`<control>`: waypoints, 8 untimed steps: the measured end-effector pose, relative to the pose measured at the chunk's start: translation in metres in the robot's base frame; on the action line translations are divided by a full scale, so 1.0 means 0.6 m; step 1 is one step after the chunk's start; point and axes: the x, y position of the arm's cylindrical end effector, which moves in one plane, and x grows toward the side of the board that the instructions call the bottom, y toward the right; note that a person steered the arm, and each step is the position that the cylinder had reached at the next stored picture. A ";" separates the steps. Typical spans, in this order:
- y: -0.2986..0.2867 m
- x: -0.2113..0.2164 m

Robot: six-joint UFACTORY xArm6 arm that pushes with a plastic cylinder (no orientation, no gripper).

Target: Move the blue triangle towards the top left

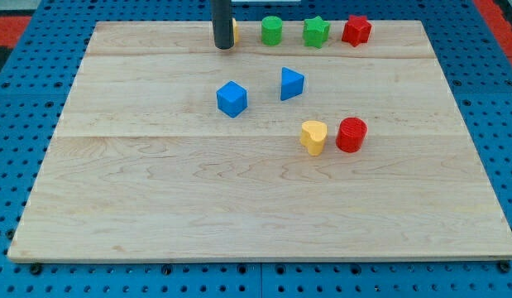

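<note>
1. Nothing is looking done yet; the blue triangle (292, 84) is sitting mid-board, just right of the blue cube (232, 98).
2. My tip (223, 46), a bare rod gripping nothing, is standing up-left of the blue triangle, well apart; the whole push is remaining.

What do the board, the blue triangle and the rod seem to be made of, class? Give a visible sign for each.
The board: pale wood, probably with a smooth finish; grain lines and plank seams show.
The blue triangle: likely plastic, though painted wood is possible; even, solid colour, slightly shiny faces.
The rod, ending at my tip by the top edge: dark, matte, perhaps metal or plastic; I cannot tell which.
</note>
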 end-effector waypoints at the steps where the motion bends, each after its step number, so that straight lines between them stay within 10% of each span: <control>1: 0.008 0.025; 4: 0.375 0.244; 8: 0.259 0.274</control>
